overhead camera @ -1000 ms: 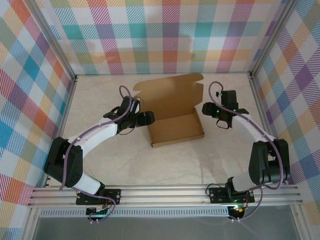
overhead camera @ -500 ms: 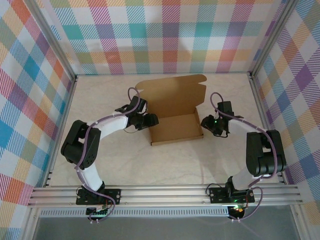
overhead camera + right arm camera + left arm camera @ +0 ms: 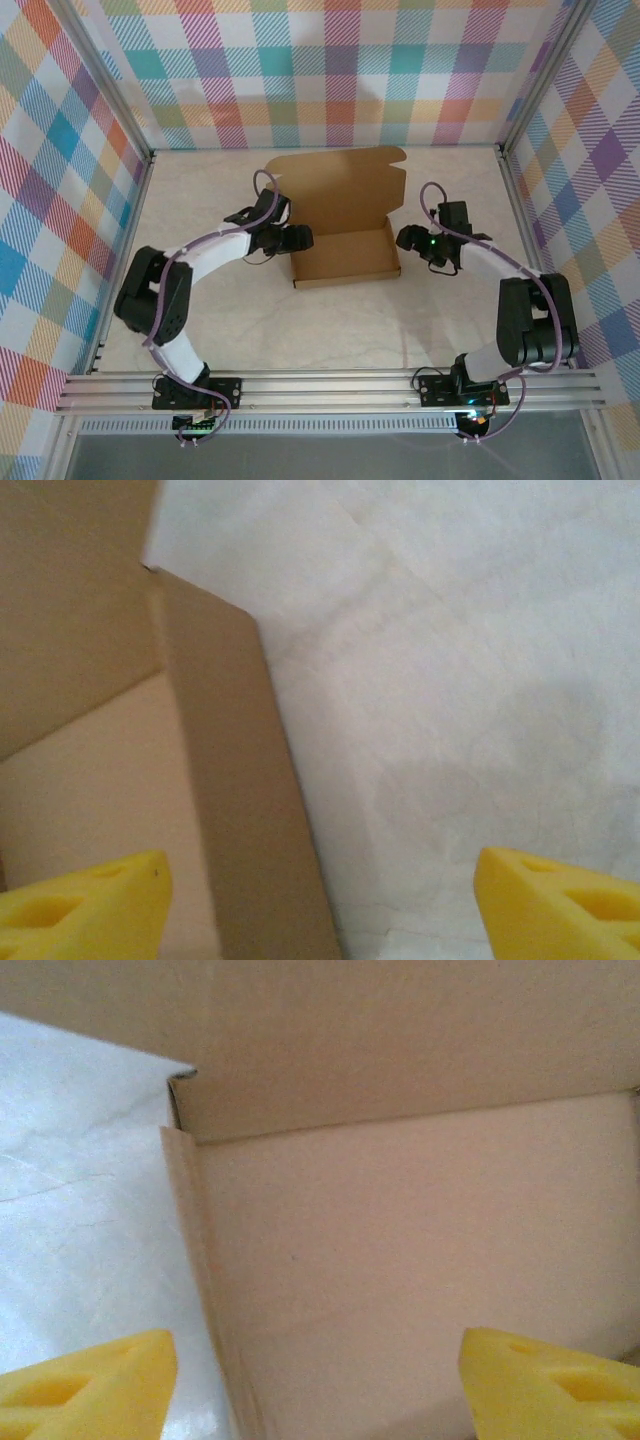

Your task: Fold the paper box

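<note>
The plain brown corrugated cardboard paper box (image 3: 345, 255) sits mid-tabletop as a shallow open tray, its lid panel (image 3: 338, 190) standing up along the far side. Over the last second it has slid a little to the left and squared up, and the right arm (image 3: 480, 255) has come in against its right side. The left jaws are wide and straddle the left side wall (image 3: 195, 1290), with the yellow fingertips (image 3: 90, 1385) not clamped on it. The right jaws are equally wide over the right side wall (image 3: 240, 810). I read this as both side walls set upright and the tray formed on the pale marbled tabletop (image 3: 330, 330). Bringing the lid down looks like the main step left.
</note>
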